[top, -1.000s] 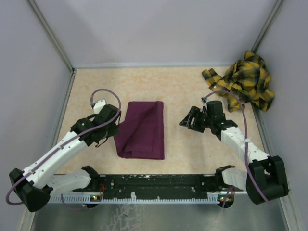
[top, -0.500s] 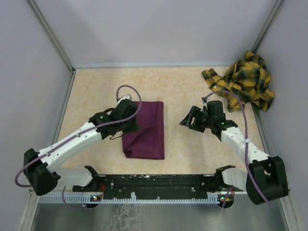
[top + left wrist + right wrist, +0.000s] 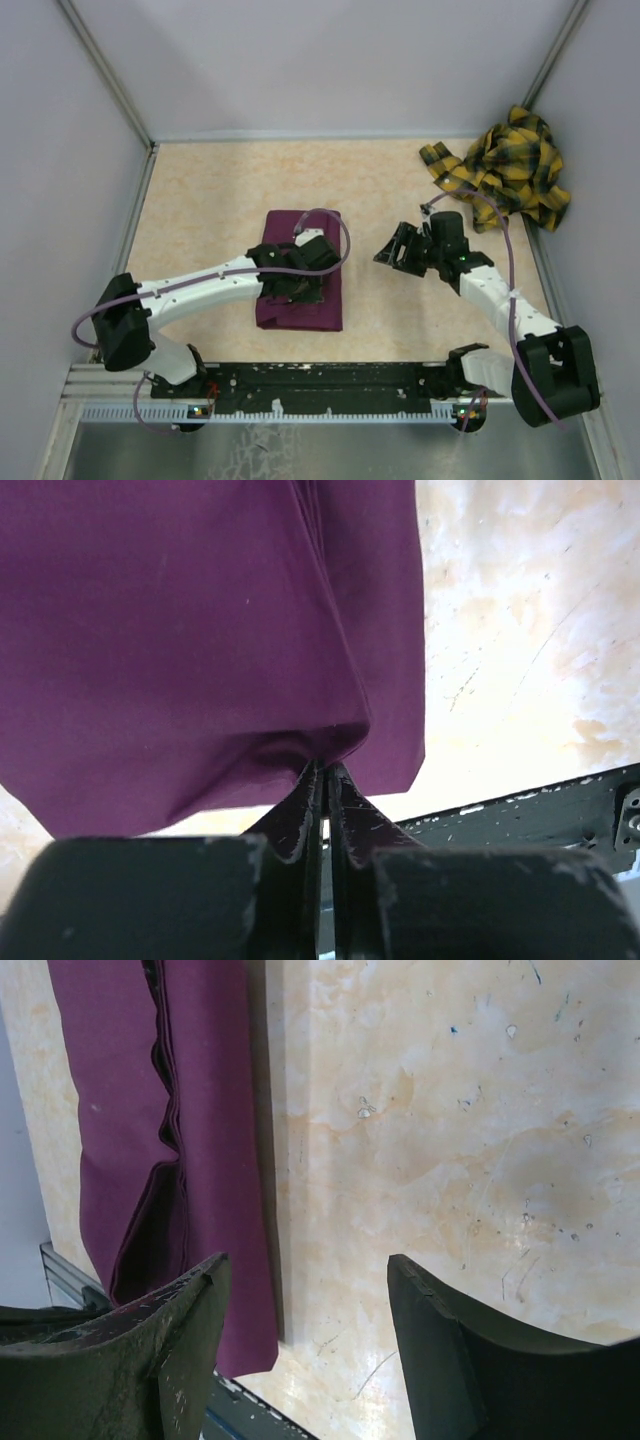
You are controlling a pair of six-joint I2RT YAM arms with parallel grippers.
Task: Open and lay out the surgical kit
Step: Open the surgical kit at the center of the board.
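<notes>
The surgical kit is a folded dark purple cloth wrap (image 3: pixel 322 240) lying flat on the table's middle. Its tray and instruments are hidden. My left gripper (image 3: pixel 300 278) sits over the wrap's near half. In the left wrist view the jaws (image 3: pixel 325 767) are shut, pinching a puckered fold of the purple cloth (image 3: pixel 180 630). My right gripper (image 3: pixel 392 250) is open and empty, just right of the wrap. In the right wrist view its gripper (image 3: pixel 305 1270) spans bare table, with the wrap's layered edge (image 3: pixel 200 1110) to the left.
A crumpled yellow and black plaid cloth (image 3: pixel 508 165) lies at the back right corner. Grey walls (image 3: pixel 60 180) close in the table on three sides. The black rail (image 3: pixel 320 378) of the arm bases runs along the near edge.
My left arm has swung right from beside the wrap's left edge onto the wrap and carried the pinched fold along. The wrap's left side has been pushed in. The right arm has not moved.
</notes>
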